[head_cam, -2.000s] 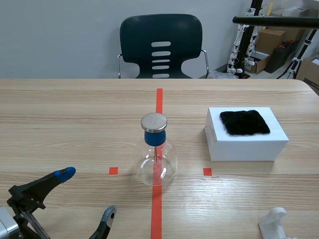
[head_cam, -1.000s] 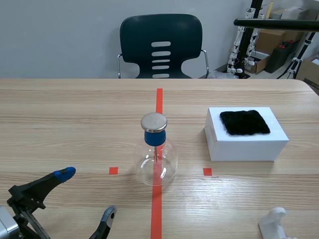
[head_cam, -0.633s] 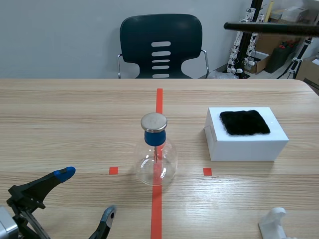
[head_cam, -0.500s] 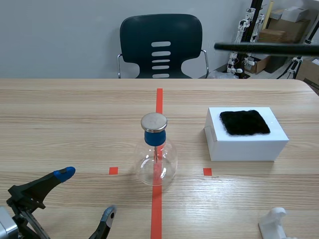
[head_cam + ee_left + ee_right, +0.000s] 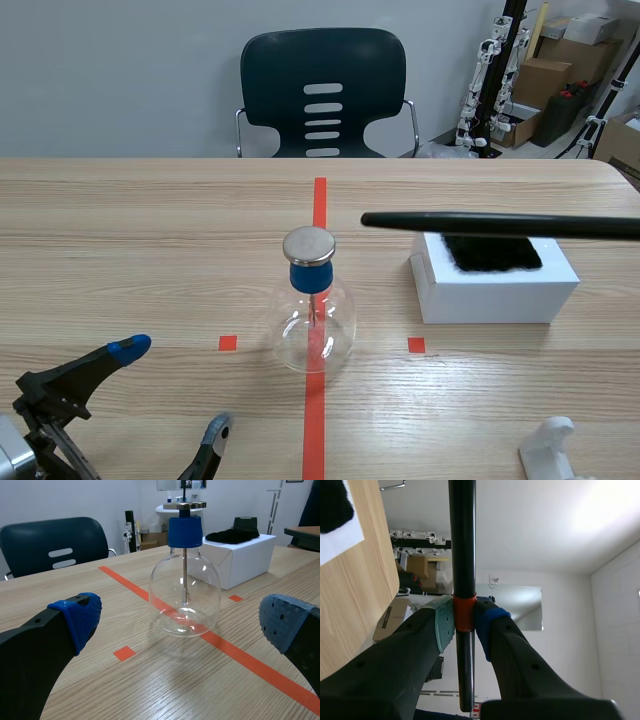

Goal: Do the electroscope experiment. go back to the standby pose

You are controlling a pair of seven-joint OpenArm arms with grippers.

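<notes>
1. Table (image 5: pixel 150 230): pale wood-grain, flat, taped orange-red.
2. Chair (image 5: pixel 322 90), 12 o'clock of the flask: dark moulded shell, slotted back.
3. White box (image 5: pixel 495 290), 2 o'clock: matte card, with a fuzzy black cloth (image 5: pixel 490 256) on top.
4. Black rod (image 5: pixel 480 223): smooth, straight, level above the box, tip toward the disc from 3 o'clock. The right gripper (image 5: pixel 465 622) is clamped on its orange band. Likely step: presenting the rod. Next: ease the tip to the disc before standby.
5. Electroscope (image 5: pixel 313 320), table centre: clear round glass flask, blue stopper, metal disc.
6. Left gripper (image 5: pixel 180 622), 7 o'clock: fingers wide apart, empty.
</notes>
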